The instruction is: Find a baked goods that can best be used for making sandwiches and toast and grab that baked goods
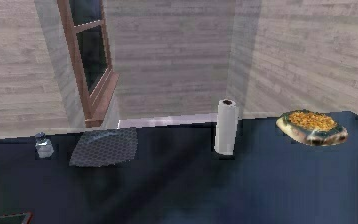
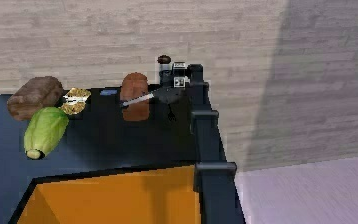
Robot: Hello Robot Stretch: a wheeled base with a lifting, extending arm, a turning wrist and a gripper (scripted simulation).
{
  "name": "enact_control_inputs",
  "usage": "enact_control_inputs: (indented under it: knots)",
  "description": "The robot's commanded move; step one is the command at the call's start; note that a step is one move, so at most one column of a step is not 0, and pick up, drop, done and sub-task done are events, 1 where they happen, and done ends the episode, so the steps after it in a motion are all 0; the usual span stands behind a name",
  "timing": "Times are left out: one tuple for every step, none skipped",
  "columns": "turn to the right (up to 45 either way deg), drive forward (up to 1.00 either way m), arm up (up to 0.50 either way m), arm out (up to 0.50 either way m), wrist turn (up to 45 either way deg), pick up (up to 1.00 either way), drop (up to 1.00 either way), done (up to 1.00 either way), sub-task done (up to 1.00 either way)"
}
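Orange bin point(image 2: 107, 200) sits nearest, below the fingers point(image 2: 133, 101) in the arm side view, and the dark arm point(image 2: 202, 130) rises past its right edge toward them. Right at the fingers, on the dark bench point(image 2: 107, 140), stands a brown loaf point(image 2: 137, 85) — whether they have hold of it cannot be told. Left of the fingers lie a small golden thing point(image 2: 76, 100), a brown lump point(image 2: 35, 95) and, nearer the camera, a green lettuce-like head point(image 2: 45, 132).
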Motion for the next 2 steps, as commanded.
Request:
enact_control_inputs:
  knots:
    - [0.0,0.0,0.0,0.0,0.0,1.0,0.0,0.0,0.0]
    - [0.0,0.0,0.08,0.0,0.0,0.0,0.0,0.0,0.0]
